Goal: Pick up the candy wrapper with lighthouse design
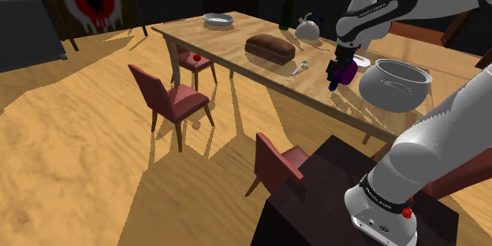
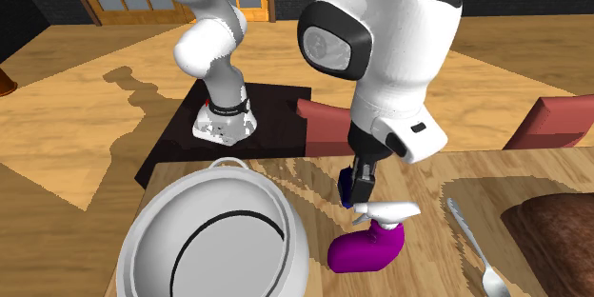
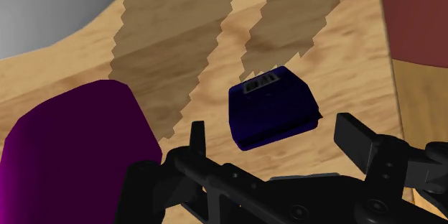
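Pincer: open, poised over dark-blue candy wrapper on worktop. Lower centred, avoid purple bottle, then close.

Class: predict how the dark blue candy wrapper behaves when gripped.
The candy wrapper looks small, so it is probably light. Its blocky, flat-sided shape suggests no rolling. Lying on the wooden table, it may slide if nudged.

1. The pincer hung low over the wooden worktop, just beside a grey pot.
2. A purple bottle showed at its tips.
3. A brown loaf, a spoon, a kettle and a dark bottle sat farther along.
4. Red chairs stood alongside.
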`<state>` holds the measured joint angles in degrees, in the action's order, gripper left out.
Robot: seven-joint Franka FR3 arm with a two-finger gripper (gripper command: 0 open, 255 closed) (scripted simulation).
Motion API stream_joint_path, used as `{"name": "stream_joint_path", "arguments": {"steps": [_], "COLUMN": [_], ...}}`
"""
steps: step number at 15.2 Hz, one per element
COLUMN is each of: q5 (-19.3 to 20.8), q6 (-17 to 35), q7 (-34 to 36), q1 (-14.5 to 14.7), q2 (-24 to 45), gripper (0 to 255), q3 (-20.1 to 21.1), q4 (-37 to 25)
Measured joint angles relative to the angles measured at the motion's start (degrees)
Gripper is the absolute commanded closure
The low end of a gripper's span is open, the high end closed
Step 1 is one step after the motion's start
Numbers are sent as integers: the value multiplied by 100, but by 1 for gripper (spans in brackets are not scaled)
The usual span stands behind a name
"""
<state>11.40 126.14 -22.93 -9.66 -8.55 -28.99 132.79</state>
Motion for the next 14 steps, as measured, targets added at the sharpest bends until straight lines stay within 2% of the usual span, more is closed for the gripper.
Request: {"name": "stream_joint_path", "arguments": {"steps": [1,11,14], "q5": [-8,-22,15], "q6": [46,87,-88], "q7": [-5,-8,8], "q1": [0,7,-1], "q2": [26,41,-54], "gripper": [255,255,255], "q3": [-6,-1,15], "q4": [20,31,-44]}}
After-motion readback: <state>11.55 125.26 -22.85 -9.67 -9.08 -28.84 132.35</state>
